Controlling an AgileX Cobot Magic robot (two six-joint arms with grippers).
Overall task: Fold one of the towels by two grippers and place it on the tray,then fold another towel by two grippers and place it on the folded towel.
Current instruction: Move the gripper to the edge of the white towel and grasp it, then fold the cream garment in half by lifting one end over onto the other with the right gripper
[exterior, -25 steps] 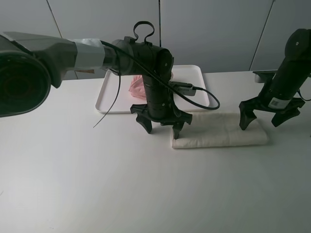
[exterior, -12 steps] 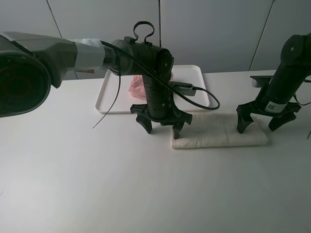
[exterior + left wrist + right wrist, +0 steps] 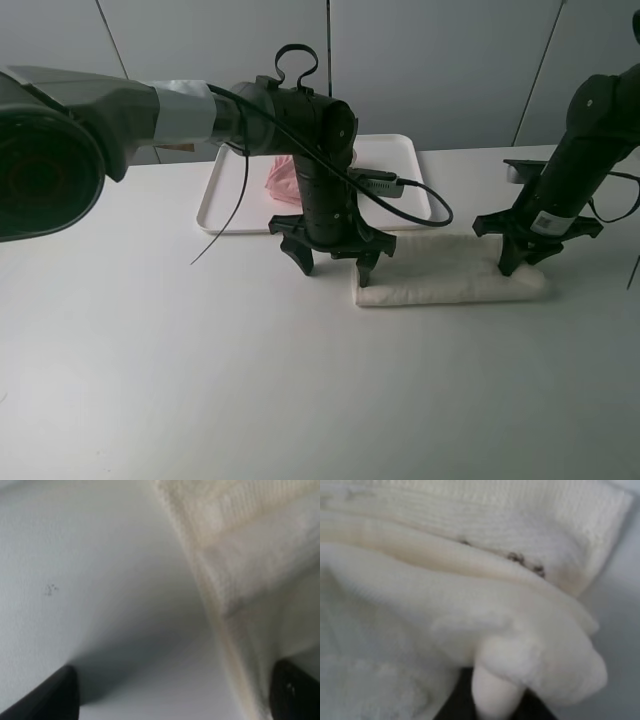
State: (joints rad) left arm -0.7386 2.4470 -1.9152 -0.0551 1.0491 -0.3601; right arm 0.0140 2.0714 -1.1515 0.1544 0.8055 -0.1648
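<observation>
The cream-white towel [image 3: 445,270] lies folded into a long strip on the table in front of the tray [image 3: 392,158]. The pale pink towel [image 3: 279,180] sits crumpled on the tray, partly hidden behind the left arm. My left gripper [image 3: 335,270] stands open and low over the strip's left end, one fingertip on the towel and the other on bare table. In the left wrist view the towel's edge [image 3: 250,555] runs between the spread fingertips [image 3: 52,695]. My right gripper [image 3: 520,262] is shut on the strip's right end. The right wrist view shows cream cloth [image 3: 470,580] bunched up there.
The white table [image 3: 200,380] stretches toward the front and left. A loose black cable [image 3: 425,205] loops from the left arm over the tray's front right corner. Grey wall panels stand behind the tray.
The right gripper has come down and a little left onto the towel's right end, and its fingers have shut, bunching the cloth. The left gripper has stayed open in place.
</observation>
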